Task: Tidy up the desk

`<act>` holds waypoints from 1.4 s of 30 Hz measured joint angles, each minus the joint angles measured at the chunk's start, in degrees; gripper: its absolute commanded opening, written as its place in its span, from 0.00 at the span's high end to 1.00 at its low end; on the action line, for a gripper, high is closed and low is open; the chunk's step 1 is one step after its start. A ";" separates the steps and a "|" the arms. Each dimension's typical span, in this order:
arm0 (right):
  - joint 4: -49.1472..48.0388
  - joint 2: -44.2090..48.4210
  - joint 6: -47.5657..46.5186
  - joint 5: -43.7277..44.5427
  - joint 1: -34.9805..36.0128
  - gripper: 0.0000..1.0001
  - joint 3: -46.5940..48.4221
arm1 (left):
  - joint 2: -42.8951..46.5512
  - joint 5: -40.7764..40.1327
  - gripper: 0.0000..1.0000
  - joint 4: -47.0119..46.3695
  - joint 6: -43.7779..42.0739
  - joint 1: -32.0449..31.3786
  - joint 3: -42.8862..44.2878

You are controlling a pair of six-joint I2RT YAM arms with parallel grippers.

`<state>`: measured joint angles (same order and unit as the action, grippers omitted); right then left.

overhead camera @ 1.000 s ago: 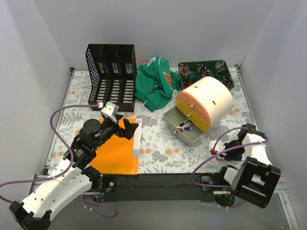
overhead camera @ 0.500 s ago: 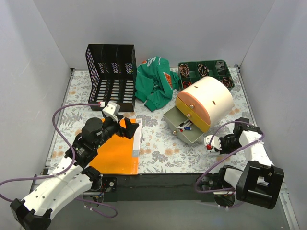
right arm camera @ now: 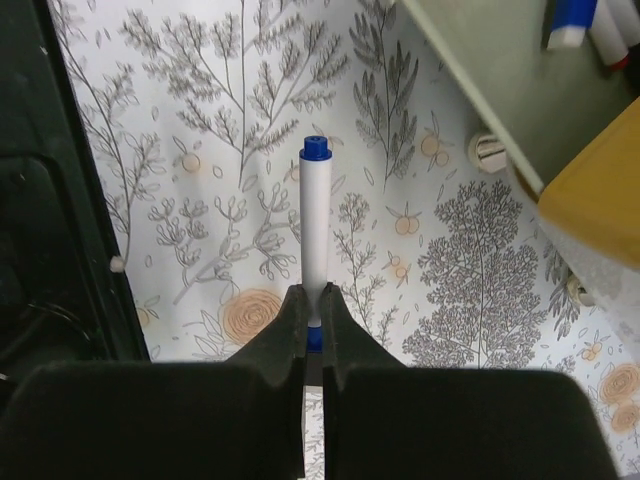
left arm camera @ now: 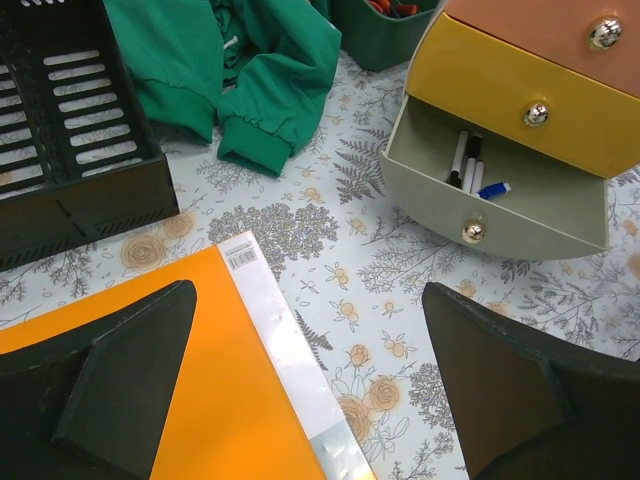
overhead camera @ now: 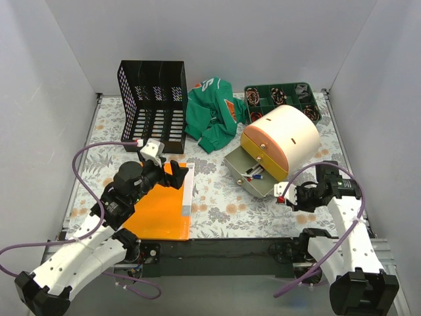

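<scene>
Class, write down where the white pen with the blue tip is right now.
In the right wrist view, the white pen is pinched in the right claw over the desk, near the open grey drawer.

Bright, even, diffuse light in all views; no hard shadows. Faint soft shadow under open drawer (overhead camera: 253,176) on worktop (overhead camera: 217,197). Small glints on drawer knobs (left arm camera: 537,113). Left hand (left arm camera: 308,300) dark, edges slightly soft near lens. Right hand (right arm camera: 314,298) black, surface detail lost; pen (right arm camera: 314,235) crisp.
</scene>
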<state>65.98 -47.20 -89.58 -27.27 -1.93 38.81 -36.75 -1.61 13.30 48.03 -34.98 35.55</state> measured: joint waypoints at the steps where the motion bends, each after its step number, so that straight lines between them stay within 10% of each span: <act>1: 0.28 0.31 1.27 -0.63 0.74 0.99 0.44 | -0.28 -0.24 0.02 0.00 -0.09 0.00 0.00; 17: -16.02 -5.09 43.08 5.03 28.96 0.99 14.67 | -0.17 -0.83 0.02 -1.27 -0.90 0.00 -1.46; 33: -35.80 -7.37 59.49 22.62 31.17 0.99 9.99 | -13.11 11.78 0.03 -5.03 21.18 0.00 -1.46; 42: -40.63 -9.53 60.81 23.50 33.22 0.75 8.57 | -25.24 14.69 0.03 -8.26 29.94 -5.29 -0.87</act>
<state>25.34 -56.73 -28.77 -3.77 31.29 47.37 -62.00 13.08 5.04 77.97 -40.27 34.68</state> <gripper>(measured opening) 0.202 0.970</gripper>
